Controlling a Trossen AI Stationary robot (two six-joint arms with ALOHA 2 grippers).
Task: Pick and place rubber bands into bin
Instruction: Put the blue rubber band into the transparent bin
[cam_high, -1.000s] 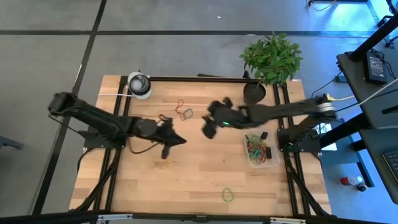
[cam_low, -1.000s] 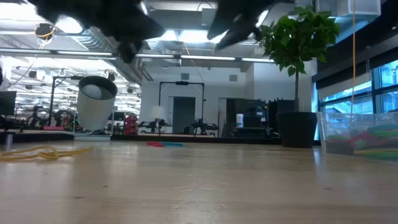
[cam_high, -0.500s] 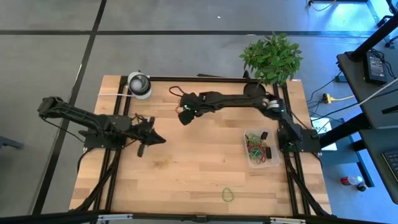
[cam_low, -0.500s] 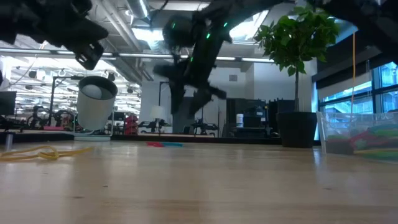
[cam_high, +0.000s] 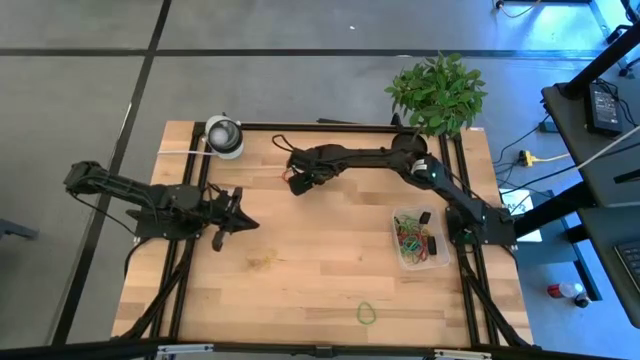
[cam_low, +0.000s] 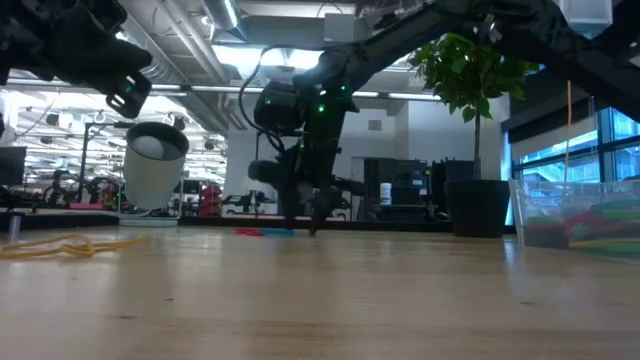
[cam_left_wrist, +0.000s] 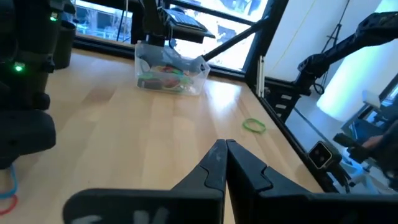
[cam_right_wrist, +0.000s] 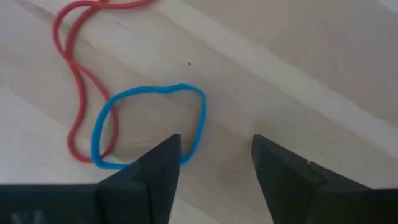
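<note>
High view: your right gripper (cam_high: 297, 182) reaches to upper centre, down over bands, far from the bin (cam_high: 419, 238) at right; left gripper (cam_high: 232, 212) waits mid-left.

Right wrist view: fingers spread, straddling the blue band (cam_right_wrist: 149, 124) beside a red band (cam_right_wrist: 81, 87), poised to pinch.

Left wrist view: fingers clenched, empty.

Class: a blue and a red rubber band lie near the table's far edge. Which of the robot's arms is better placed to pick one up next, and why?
The right. Its right gripper is open, fingers straddling the edge of the blue rubber band beside the red rubber band. The left gripper is shut and hovers over bare wood, away from both.
</note>
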